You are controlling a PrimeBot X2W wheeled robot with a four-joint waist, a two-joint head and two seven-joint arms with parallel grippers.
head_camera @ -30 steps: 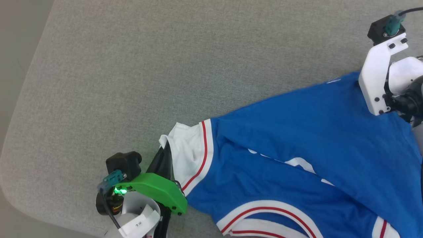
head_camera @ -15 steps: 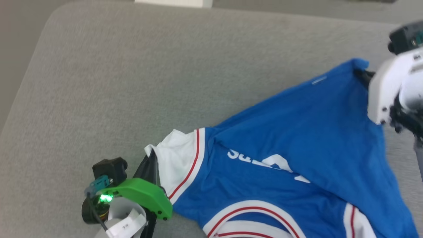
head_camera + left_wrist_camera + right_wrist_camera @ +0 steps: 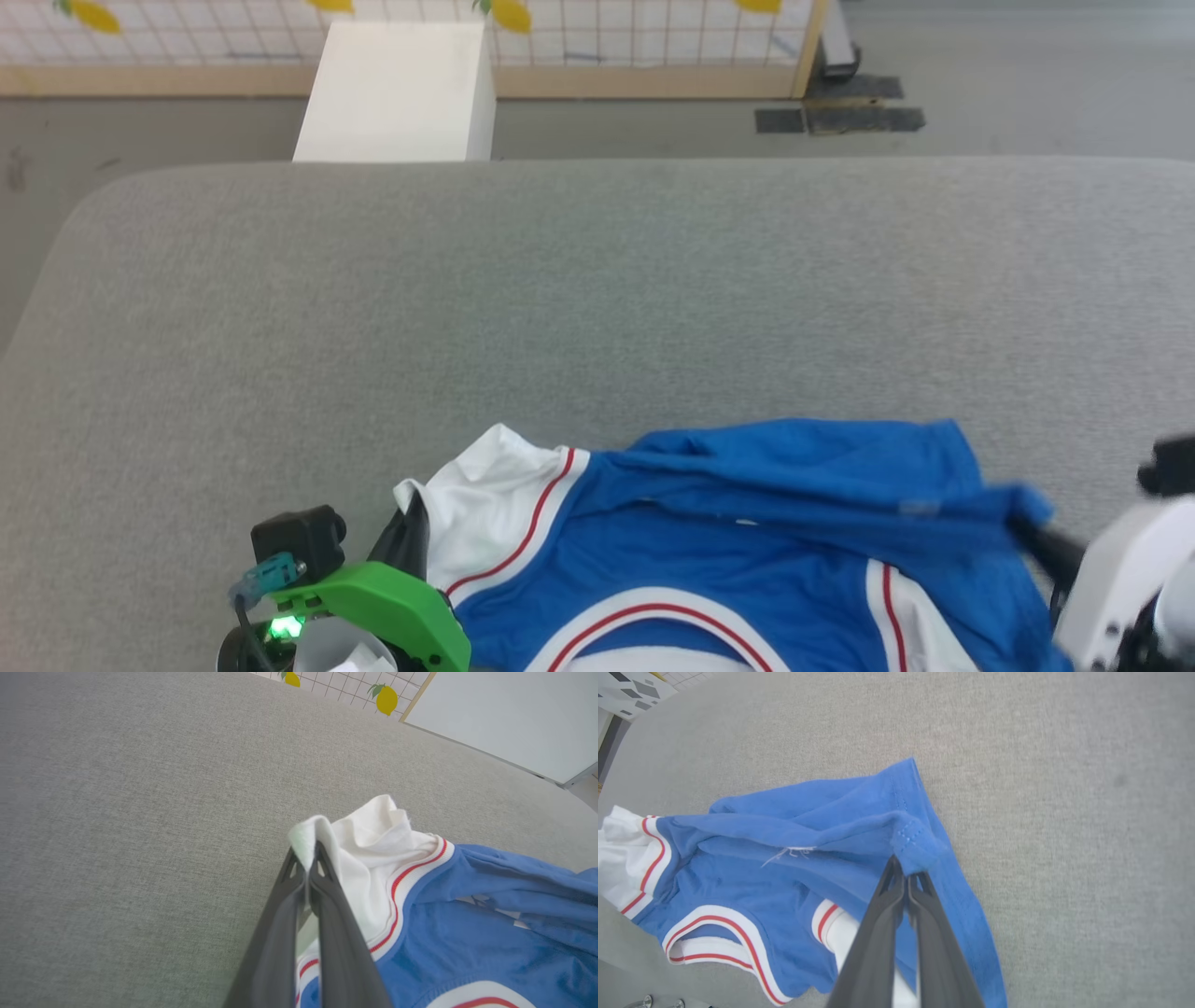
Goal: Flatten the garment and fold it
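The garment (image 3: 747,551) is a royal-blue T-shirt with white, red-striped sleeves and collar trim, bunched at the near edge of the grey padded surface. My left gripper (image 3: 308,856) is shut on the edge of its white sleeve (image 3: 369,858), at the garment's left end; in the head view this gripper (image 3: 411,523) sits at the lower left. My right gripper (image 3: 906,875) is shut on a blue hem corner (image 3: 917,847), which it holds pulled back over the body of the garment (image 3: 784,877). In the head view that gripper (image 3: 1036,532) is at the lower right.
The grey padded surface (image 3: 560,299) stretches far and left of the shirt. Beyond its far edge stand a white box (image 3: 397,89) and a lattice fence with lemon prints (image 3: 653,37) on a grey floor.
The right gripper has shut on the blue hem and pulled it toward me, folding the blue cloth over itself. The head camera has tilted up. The left gripper keeps its hold on the sleeve.
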